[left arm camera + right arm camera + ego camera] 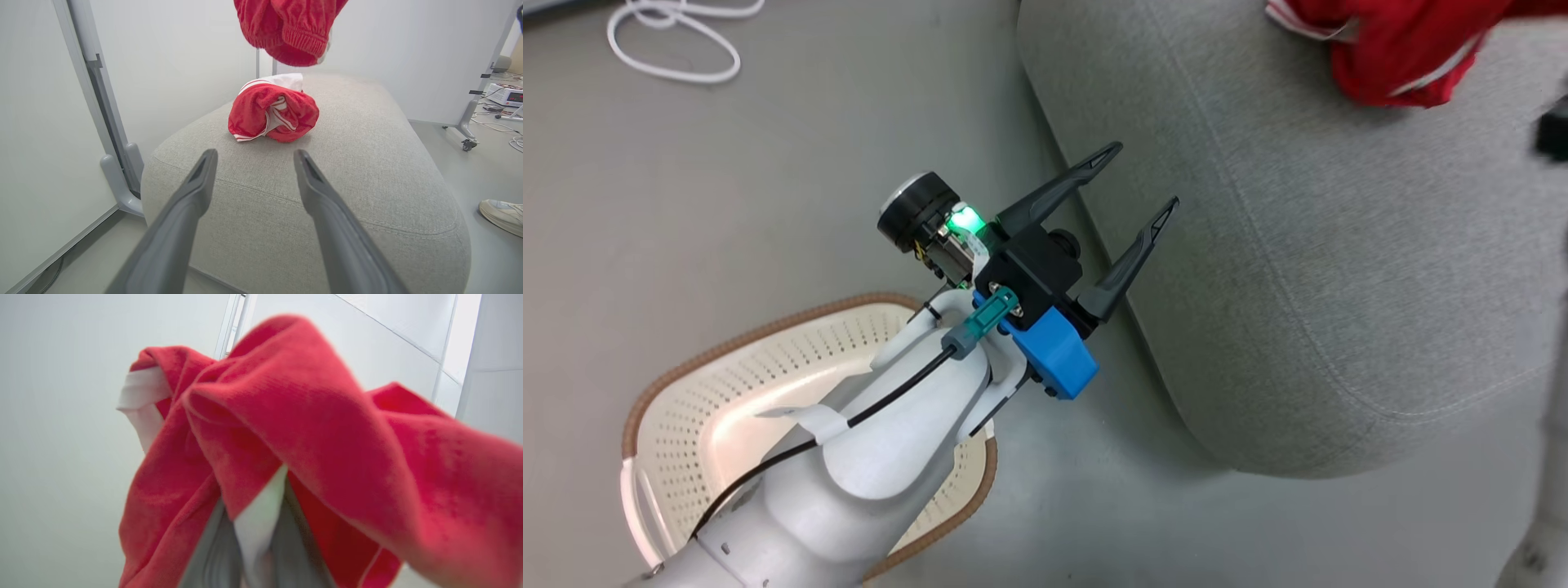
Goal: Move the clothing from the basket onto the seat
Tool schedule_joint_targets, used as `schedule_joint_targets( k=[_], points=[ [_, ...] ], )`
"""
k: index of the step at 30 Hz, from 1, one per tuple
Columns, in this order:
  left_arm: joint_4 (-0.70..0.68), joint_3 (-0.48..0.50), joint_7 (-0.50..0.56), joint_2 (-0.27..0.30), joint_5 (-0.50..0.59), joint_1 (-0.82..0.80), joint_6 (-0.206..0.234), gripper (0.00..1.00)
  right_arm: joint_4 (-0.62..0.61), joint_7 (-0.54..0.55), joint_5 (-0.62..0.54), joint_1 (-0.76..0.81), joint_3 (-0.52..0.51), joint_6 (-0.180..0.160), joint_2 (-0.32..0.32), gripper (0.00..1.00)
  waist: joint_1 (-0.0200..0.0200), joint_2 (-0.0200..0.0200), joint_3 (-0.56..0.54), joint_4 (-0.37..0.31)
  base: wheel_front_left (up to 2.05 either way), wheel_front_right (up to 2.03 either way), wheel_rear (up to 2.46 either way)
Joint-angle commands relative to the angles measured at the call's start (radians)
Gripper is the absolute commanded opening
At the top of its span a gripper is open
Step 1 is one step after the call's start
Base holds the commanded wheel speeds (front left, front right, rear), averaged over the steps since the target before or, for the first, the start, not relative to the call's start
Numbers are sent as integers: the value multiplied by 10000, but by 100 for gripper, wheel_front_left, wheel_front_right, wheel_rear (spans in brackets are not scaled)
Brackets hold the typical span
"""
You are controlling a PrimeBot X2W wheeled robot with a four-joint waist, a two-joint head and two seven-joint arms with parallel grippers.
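Note:
The light-grey seat (pixel 1339 269) spreads across the right of the head view. One red garment with white stripes (pixel 271 112) lies bunched on the seat (pixel 367 163). A second red garment (pixel 290 28) hangs in the air above it, and my right gripper (pixel 255 559) is shut on this garment (pixel 310 428), red cloth draped over its fingers. Red clothing (pixel 1388 49) also shows over the seat's far end. My left gripper (pixel 1143 178) is open and holds nothing, at the seat's near edge, its fingers (pixel 196 192) aimed at the bunched garment. The cream basket (pixel 727 347) stands on the floor under my left forearm, its visible inside bare.
A white cable (pixel 678 41) loops on the grey floor at the far left. A partition's wheeled foot (pixel 466 130) and grey frame leg (pixel 118 179) flank the seat. A person's pale shoe (pixel 502 210) is on the floor to the right, and a device with a red display (pixel 508 96) sits farther back.

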Motion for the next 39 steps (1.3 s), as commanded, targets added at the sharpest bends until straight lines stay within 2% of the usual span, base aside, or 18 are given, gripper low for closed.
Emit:
schedule_joint_targets(
  k=[1, 9, 13, 25, 30, 31, 32, 36, 39],
  points=[
    [-46, 10, 23, 65, 34, -198, 19, 100, 24, -4, -11, -299, -148, 1, -180, 0, 0, 0, 446, 153, 0, 0, 0],
    [-281, -57, 134, 215, 221, -719, 61, 100, 776, -3, 202, -2198, -1671, 3, -1806, 0, 0, 0, 1628, 669, 0, 0, 0],
    [-362, -13, 167, 331, 267, -883, 95, 100, 2078, -3, 280, -2634, -2119, 1, -2381, 0, 0, 0, 2131, 792, 0, 0, 0],
    [-570, -81, 243, 594, 319, -1100, 175, 100, 6589, -3, -15, -2989, -2622, 1, -2668, 0, 0, 0, 3018, 1073, 0, 0, 0],
    [-567, -92, 208, 632, 263, -1169, 185, 100, 7426, -4, -1, -3164, -2509, 1, -2644, 2, 0, 0, 3079, 1132, 0, 0, 0],
    [-545, -107, 194, 612, 250, -1177, 190, 100, 7474, -2, 9, -3185, -2534, 1, -2691, 38, 0, 0, 3062, 1146, 0, 0, 0],
    [-520, -116, 167, 593, 237, -1164, 200, 100, 7475, -4, 17, -3170, -2568, 1, -2738, 100, 0, 0, 3018, 1158, 0, 0, 0],
    [-400, -117, 43, 555, 178, -1032, 261, 100, 7329, -4, 117, -2719, -2623, 1, -2766, 100, 0, 0, 2698, 1156, 0, 0, 0],
    [-282, -78, -64, 517, 78, -844, 281, 100, 6925, -4, 194, -2105, -2650, 1, -2513, 100, 0, 0, 2297, 1095, 0, 0, 0]
  ],
)
